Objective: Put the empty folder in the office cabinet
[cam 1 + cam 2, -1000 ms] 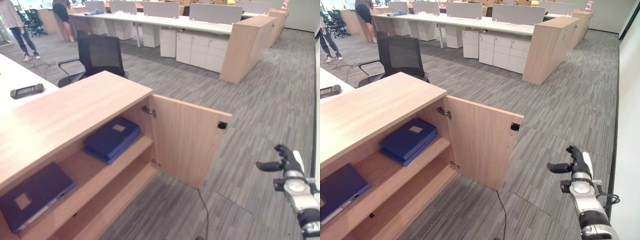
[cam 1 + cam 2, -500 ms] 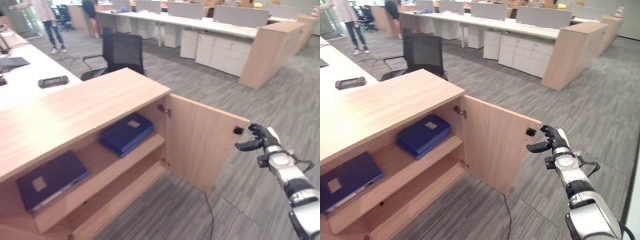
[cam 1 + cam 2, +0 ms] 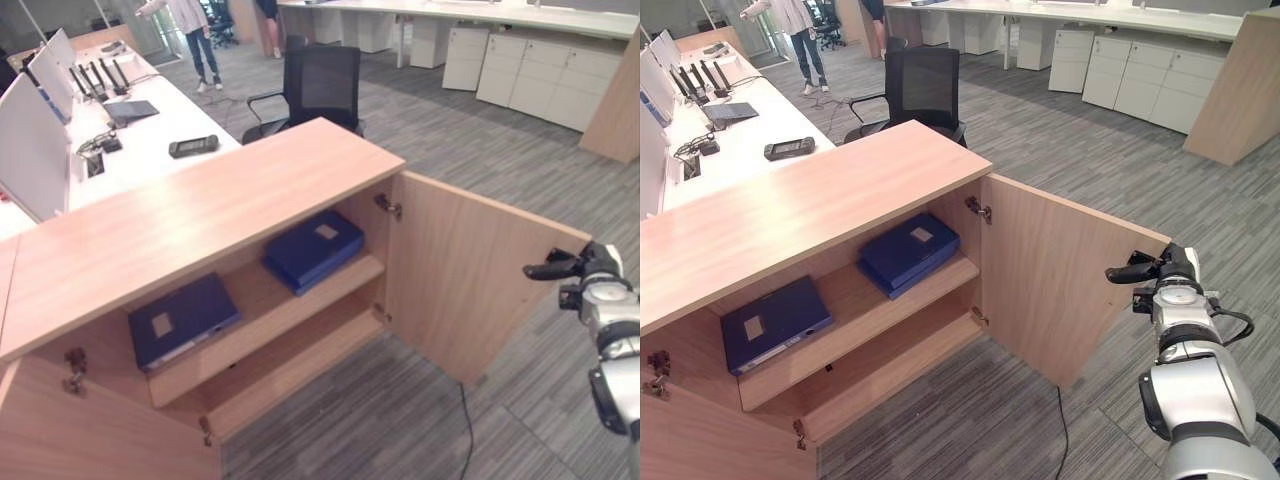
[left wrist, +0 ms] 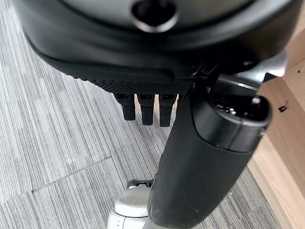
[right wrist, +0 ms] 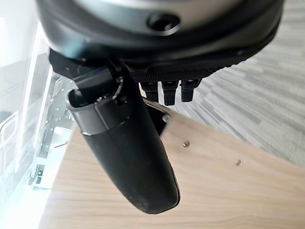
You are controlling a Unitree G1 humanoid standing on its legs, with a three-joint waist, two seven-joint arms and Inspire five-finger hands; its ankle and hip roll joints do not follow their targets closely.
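Note:
The wooden office cabinet [image 3: 210, 200] stands with its right door [image 3: 470, 280] swung wide. Two dark blue folders lie flat on its upper shelf [image 3: 855, 315]: one at the right end [image 3: 313, 248], one further left [image 3: 183, 320]. My right hand [image 3: 590, 268] is at the top outer corner of that door, its thumb pointing across its inner face and its fingers relaxed. In the right wrist view its fingertips [image 5: 171, 93] reach just past the door's rim [image 5: 214, 191]. My left hand [image 4: 205, 157] hangs over the carpet, relaxed and holding nothing.
A black office chair [image 3: 320, 85] stands behind the cabinet. A white desk [image 3: 130, 140] with divider panels and a black device [image 3: 193, 147] adjoins it. The cabinet's left door [image 3: 100, 430] is also open. People [image 3: 195, 30] stand far back. Grey carpet [image 3: 520, 150] lies to the right.
The camera has swung left, bringing more of the cabinet into view. My right hand has risen from over the carpet to the open door's outer top corner.

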